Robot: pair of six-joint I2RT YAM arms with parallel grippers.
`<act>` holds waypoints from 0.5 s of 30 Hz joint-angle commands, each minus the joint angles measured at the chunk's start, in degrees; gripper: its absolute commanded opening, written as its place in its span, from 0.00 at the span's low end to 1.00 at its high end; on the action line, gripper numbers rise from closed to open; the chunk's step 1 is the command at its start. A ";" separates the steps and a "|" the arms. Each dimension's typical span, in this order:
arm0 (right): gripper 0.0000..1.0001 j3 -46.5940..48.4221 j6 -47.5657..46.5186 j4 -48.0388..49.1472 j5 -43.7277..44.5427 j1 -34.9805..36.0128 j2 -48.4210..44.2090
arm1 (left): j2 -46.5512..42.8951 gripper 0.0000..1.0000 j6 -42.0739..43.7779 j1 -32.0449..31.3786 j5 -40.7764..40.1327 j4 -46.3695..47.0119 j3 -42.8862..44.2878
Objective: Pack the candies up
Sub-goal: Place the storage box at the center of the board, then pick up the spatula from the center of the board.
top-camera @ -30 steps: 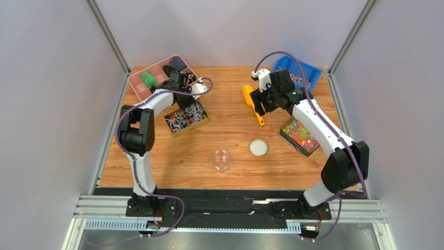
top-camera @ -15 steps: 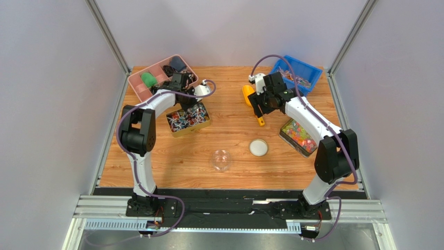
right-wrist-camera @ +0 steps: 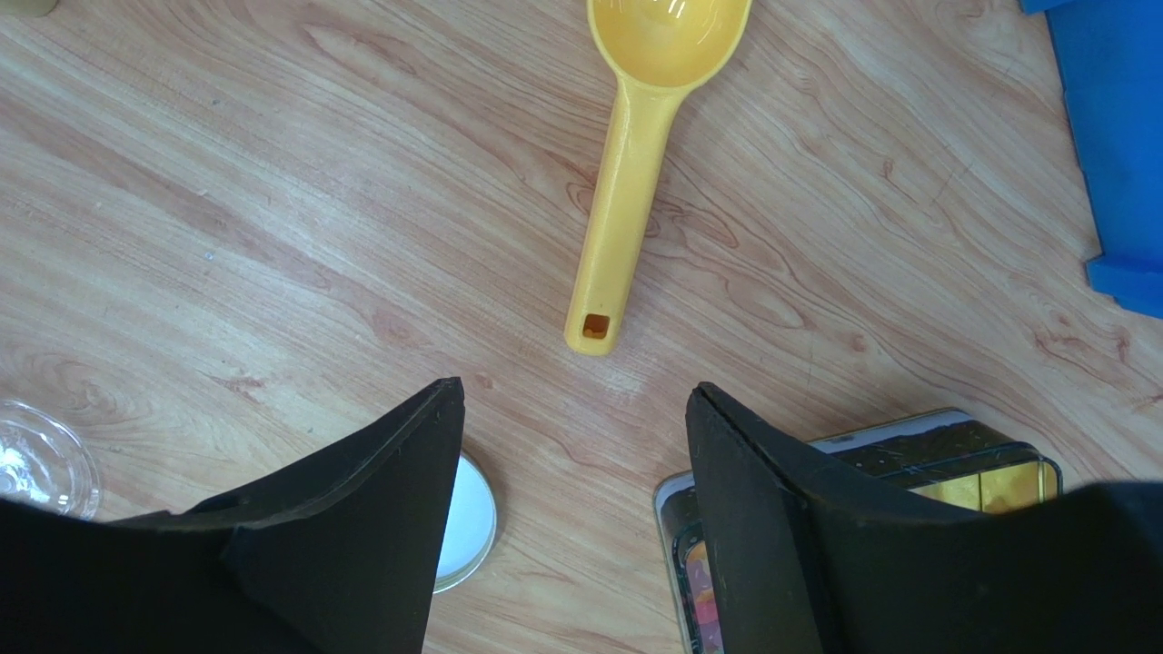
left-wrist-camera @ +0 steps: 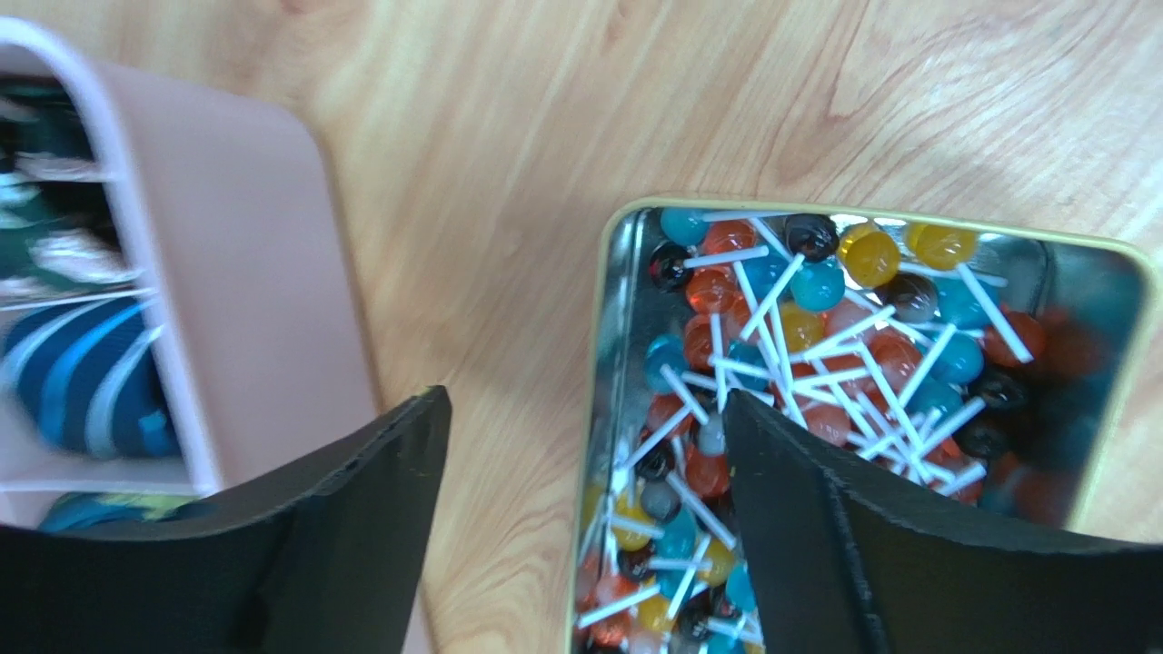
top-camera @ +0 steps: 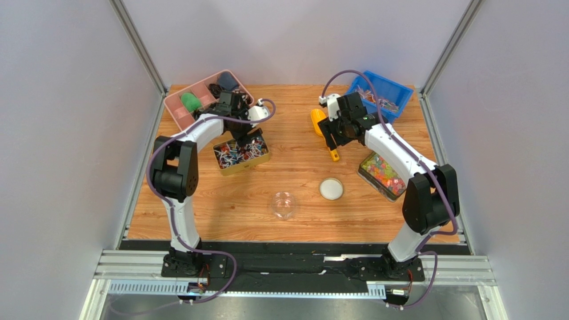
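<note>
Candies point(left-wrist-camera: 806, 341), round lollipops on white sticks in red, blue, orange and dark colours, fill a gold tin point(left-wrist-camera: 617, 341) at the far left of the bench point(top-camera: 294, 167). The left hand point(left-wrist-camera: 584, 409) hangs open above the tin's far edge with nothing between its fingers; one finger is over the lollipops, the other over the bare wood between the tin and the pink tray point(left-wrist-camera: 232, 300). The right hand point(right-wrist-camera: 573, 395) hovers open and empty over bare wood, just near of the handle end of a yellow scoop point(right-wrist-camera: 628, 177) that lies flat. A white lid point(top-camera: 331, 189) and a clear jar point(top-camera: 284, 205) sit nearer, mid-bench. A tin of gummies point(top-camera: 383, 175) lies at right, and a blue bin point(top-camera: 381, 93) at the far right.
</note>
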 commanded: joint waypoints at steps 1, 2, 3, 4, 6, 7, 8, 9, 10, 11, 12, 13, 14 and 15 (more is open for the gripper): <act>0.65 0.85 1.44 3.41 3.89 0.39 1.28 | -9.63 0.84 -4.73 -0.17 1.69 0.60 1.15; 0.65 1.12 1.62 3.41 4.26 0.30 1.64 | -12.26 0.87 -5.69 0.26 1.95 0.95 0.62; 0.65 1.38 1.97 3.41 4.70 0.30 1.99 | -13.76 0.99 -8.23 0.53 1.78 1.39 -0.69; 0.65 1.73 2.06 3.50 5.49 0.30 2.43 | -15.08 0.99 -9.38 0.79 1.95 1.83 -1.22; 0.64 2.96 2.49 3.68 6.63 0.30 4.18 | -18.78 0.99 -13.06 2.20 2.56 2.70 -3.07; 0.64 3.49 2.58 3.68 7.59 0.22 4.89 | -19.83 0.99 -14.22 2.72 2.83 2.62 -3.60; 0.64 4.71 2.67 3.77 7.78 0.22 6.63 | -20.80 0.99 -15.19 3.34 3.26 2.28 -3.86; 0.64 5.07 2.59 3.85 7.95 0.22 7.35 | -22.38 0.99 -17.28 4.39 3.62 1.75 -4.39; 0.64 5.42 2.67 4.20 8.65 0.30 8.22 | -23.09 0.99 -18.44 5.09 3.88 1.22 -4.66; 0.63 5.69 2.76 5.08 8.83 0.22 9.19 | -23.79 0.99 -19.14 5.71 4.75 0.52 -4.83; 0.64 6.47 2.76 5.52 9.10 0.30 10.77 | -25.19 0.99 -20.98 6.33 6.42 -0.18 -5.36; 0.63 6.91 2.76 5.87 9.01 0.30 11.91 | -25.99 0.99 -21.60 7.46 7.13 -0.36 -5.88; 0.63 7.35 2.85 6.14 8.92 0.22 12.79 | -27.56 0.99 -22.13 7.82 7.31 -0.37 -7.19; 0.63 8.32 2.93 6.40 8.84 0.30 14.46 | -28.27 0.99 -22.49 8.09 7.83 -0.37 -7.99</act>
